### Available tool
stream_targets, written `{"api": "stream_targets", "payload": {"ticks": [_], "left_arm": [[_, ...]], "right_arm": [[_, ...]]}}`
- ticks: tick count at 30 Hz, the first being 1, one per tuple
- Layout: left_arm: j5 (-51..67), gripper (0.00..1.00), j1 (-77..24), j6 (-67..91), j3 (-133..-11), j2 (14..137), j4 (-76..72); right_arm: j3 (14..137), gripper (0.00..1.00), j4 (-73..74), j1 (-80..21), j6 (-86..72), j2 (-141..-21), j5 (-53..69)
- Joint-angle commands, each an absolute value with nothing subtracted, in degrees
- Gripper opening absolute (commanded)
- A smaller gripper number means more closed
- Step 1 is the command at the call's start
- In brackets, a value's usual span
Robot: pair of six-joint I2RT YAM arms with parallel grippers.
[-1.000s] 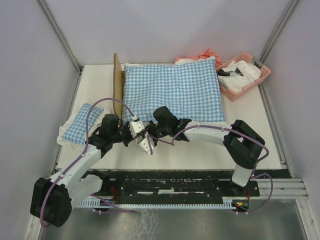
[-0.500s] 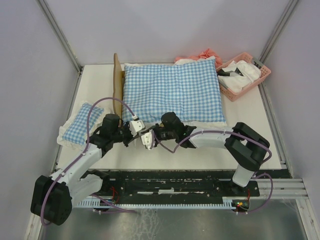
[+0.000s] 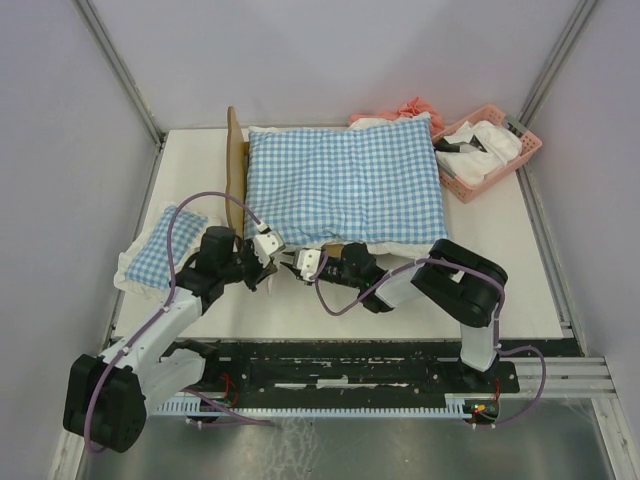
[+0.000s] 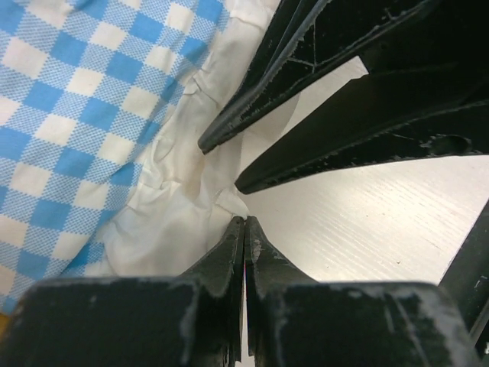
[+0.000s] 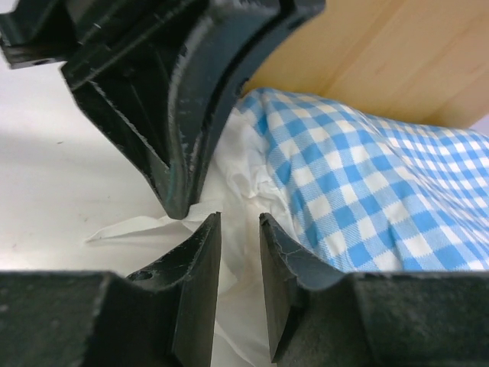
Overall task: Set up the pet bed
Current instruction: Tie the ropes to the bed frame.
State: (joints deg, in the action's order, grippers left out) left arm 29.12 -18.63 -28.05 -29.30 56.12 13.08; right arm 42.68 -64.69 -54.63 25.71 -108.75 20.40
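Observation:
The pet bed shows only as its light-wood headboard [image 3: 234, 170] standing on edge at the left, and as wood [image 5: 397, 61] behind the cushion. A large blue-checked cushion [image 3: 345, 185] covers the rest of it. Both grippers meet tip to tip at the cushion's near left corner. My left gripper [image 3: 272, 258] [image 4: 244, 220] is shut, its tips pinched on the corner of the white frill [image 4: 183, 168]. My right gripper [image 3: 297, 262] [image 5: 240, 218] is open, with frill [image 5: 244, 176] lying loose between and under its fingers.
A small checked pillow [image 3: 158, 248] lies at the table's left edge. A pink basket [image 3: 490, 150] with white cloths stands at the back right, and a pink cloth [image 3: 410, 108] lies behind the cushion. Bare white table [image 3: 520, 290] runs along the cushion's near side.
Both grippers have barely moved from the cushion's corner. The right gripper has gone from shut to open and its arm has folded in leftward. The left gripper stays shut.

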Motion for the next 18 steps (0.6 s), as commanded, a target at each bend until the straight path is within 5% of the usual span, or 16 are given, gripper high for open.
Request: {"api": "stream_targets", "payload": {"ticks": [1,18], "left_arm": [[31.0,0.03,-17.9,-23.6,-30.7,54.2,9.1],[33.0,0.03,-17.1,-22.8,-29.9,53.5,7.6]], "right_arm": [[41.7,0.36,-78.1,-54.5,21.4,-110.7,16.9],[42.2,0.41,-74.0,-56.0,25.8,-114.1,21.3]]}}
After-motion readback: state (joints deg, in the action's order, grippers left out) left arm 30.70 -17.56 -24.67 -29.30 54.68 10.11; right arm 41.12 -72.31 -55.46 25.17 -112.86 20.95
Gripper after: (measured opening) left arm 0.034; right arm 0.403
